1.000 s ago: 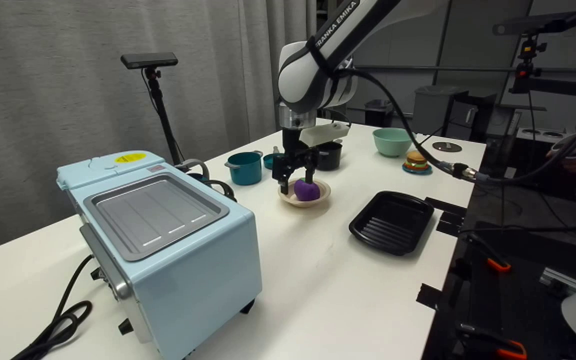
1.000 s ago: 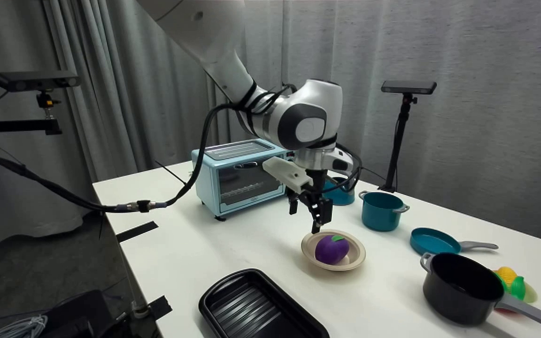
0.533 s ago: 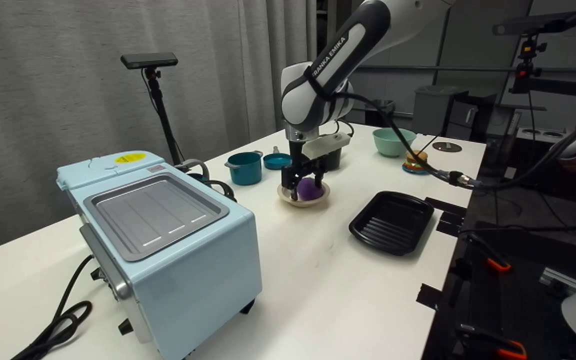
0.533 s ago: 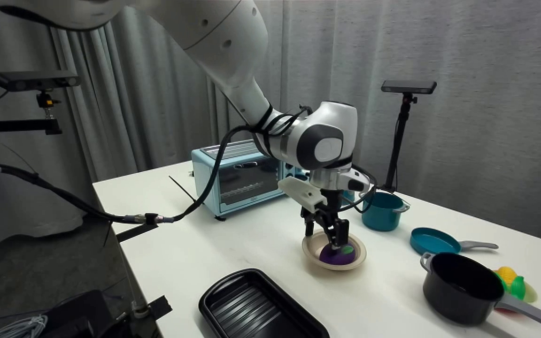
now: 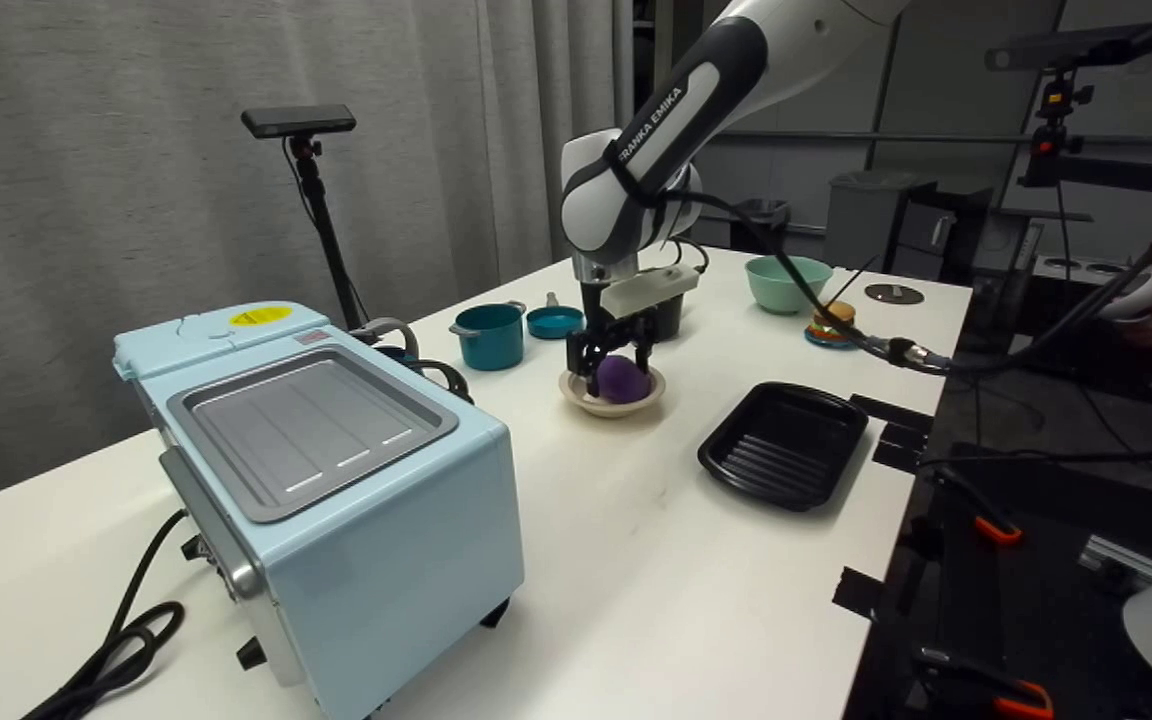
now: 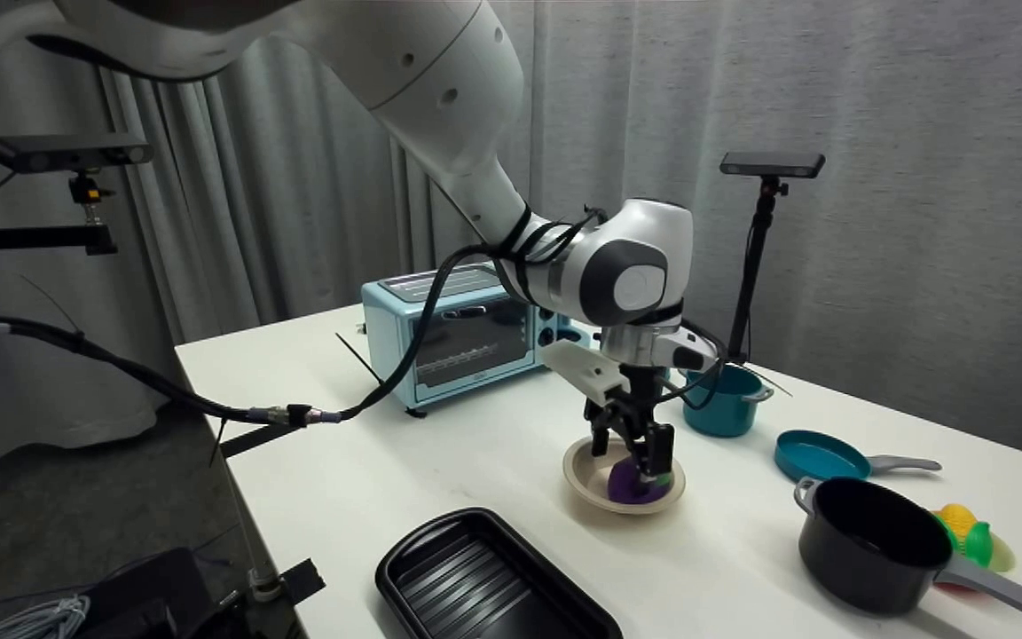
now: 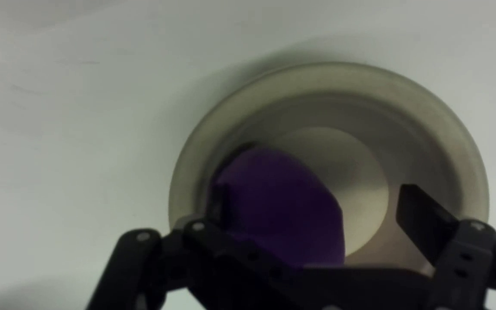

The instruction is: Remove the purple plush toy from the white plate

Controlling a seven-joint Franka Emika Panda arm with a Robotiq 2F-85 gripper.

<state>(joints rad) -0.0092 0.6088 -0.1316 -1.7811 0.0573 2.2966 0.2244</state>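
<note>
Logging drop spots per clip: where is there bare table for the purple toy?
A wide bare patch of table lies between the blue oven, white plate and black tray; another lies between plate, tray and dark pot. Crowded: around that pot, with the teal pan and toy food close by, and inside the plate, where the open gripper straddles the purple toy.

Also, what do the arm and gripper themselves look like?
The arm is white with dark grey panels; lettering reads FRANKA EMIKA. Black straps circle it, and a black cable with a metallic connector runs off it. Beyond a silver section, the gripper is black, with angular, linked fingers showing small pale pins. An off-white block sits above them.
</note>
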